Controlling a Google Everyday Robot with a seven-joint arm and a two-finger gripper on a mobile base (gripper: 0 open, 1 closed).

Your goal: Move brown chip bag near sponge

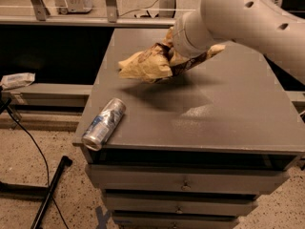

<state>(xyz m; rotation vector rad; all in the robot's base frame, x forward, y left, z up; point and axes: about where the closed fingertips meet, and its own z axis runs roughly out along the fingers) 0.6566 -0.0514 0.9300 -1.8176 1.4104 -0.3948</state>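
Observation:
The brown chip bag (145,63), crumpled tan and dark brown foil, hangs in the air over the back middle of the grey table (228,113) and casts a shadow below it. My gripper (177,61) is at the bag's middle, mostly hidden behind the big white wrist, and is shut on the bag. The sponge does not show in the camera view; it is hidden or out of view.
A silver-blue drink can (104,124) lies on its side at the table's front left corner, near the edge. Drawers (186,182) sit under the tabletop. A white packet (16,80) lies on the low ledge at left. Cables and a black bar (50,194) lie on the floor.

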